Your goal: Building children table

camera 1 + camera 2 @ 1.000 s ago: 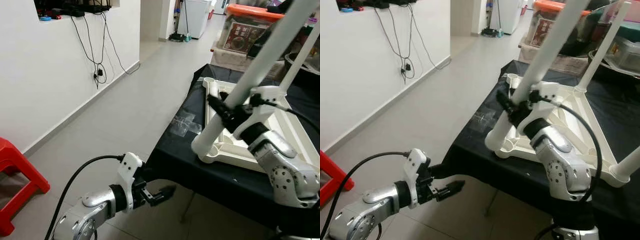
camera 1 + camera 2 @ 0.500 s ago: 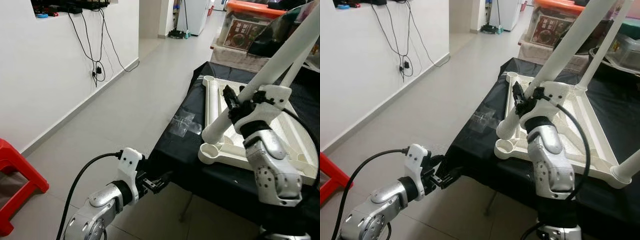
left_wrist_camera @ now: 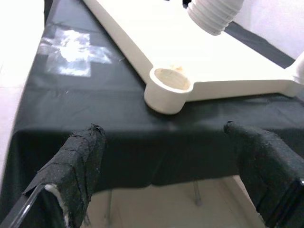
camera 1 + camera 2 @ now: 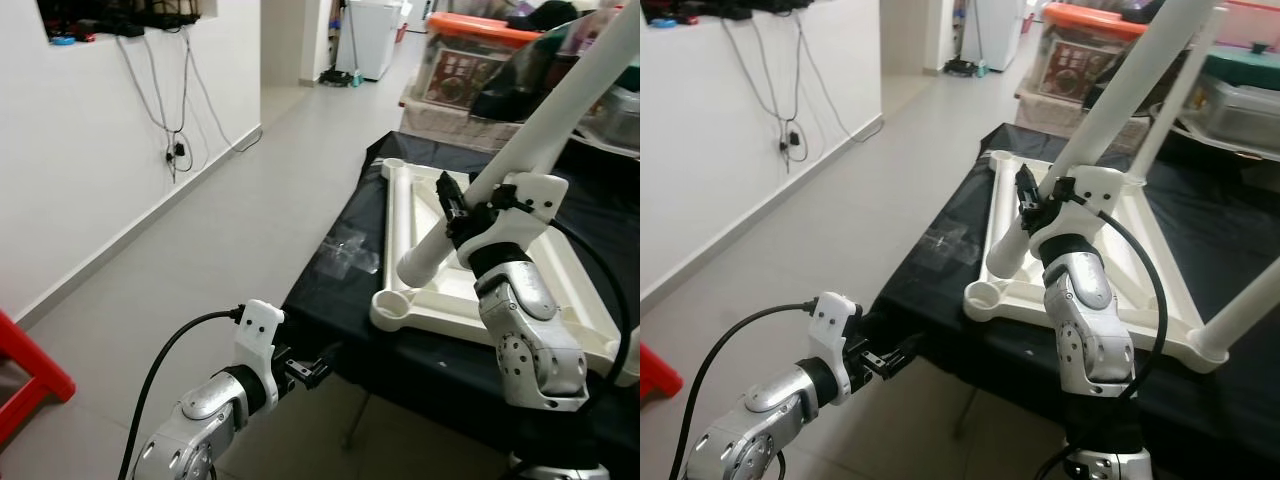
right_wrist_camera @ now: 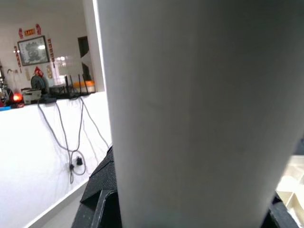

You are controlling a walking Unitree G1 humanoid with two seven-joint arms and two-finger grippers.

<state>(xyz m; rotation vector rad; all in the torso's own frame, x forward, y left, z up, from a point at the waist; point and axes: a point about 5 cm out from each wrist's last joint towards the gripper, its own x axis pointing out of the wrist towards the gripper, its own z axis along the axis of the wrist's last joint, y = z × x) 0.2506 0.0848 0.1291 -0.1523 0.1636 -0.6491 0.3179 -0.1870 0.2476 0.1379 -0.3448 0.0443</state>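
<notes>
One table leg [image 4: 540,130] in right gripper [image 4: 452,208], two already on tabletop [image 4: 480,290]

Head eyes look down over the tabletop [image 4: 480,300]; left wrist faces it closely.

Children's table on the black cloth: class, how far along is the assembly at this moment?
Done: at least two legs already stand in the upturned white tabletop. In hand: the right gripper is shut on another leg, tilted, its threaded end above the tabletop. Left: seating it in the empty near corner socket. The left gripper hovers open by the table edge.
</notes>
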